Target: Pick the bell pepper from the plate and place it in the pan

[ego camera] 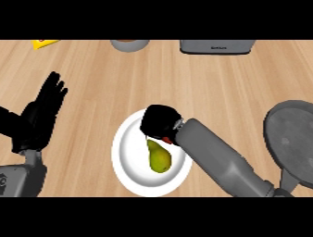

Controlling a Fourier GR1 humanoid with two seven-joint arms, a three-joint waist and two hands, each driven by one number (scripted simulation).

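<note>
Here the bell pepper (166,139) shows only as a small patch of red at the lower edge of the right hand (160,121), almost wholly hidden under the curled black fingers, which are closed round it. Whether it rests on the plate or is lifted clear of it cannot be told from this steep view. Hand and pepper sit over the upper part of the white plate (128,162). Just below the hand, on the same plate, lies a yellow-green pear (159,157), its narrow end pointing up toward the fingers and close to the red patch. The grey forearm runs from the hand down and to the right, crossing the plate's right rim.

Well to the right of the right hand lies the dark grey pan (299,143), round, with its handle running down toward the lower edge near the forearm's elbow end.

Far to the left of the right hand, the left hand (33,122) is released, fingers straight and pointing up, thumb spread out to the left, holding nothing above the wooden tabletop (186,78).

Beyond the hands, along the far edge, stand a grey cup-like vessel (130,45), a grey appliance (217,46) and a yellow object (44,43), only partly in view.
</note>
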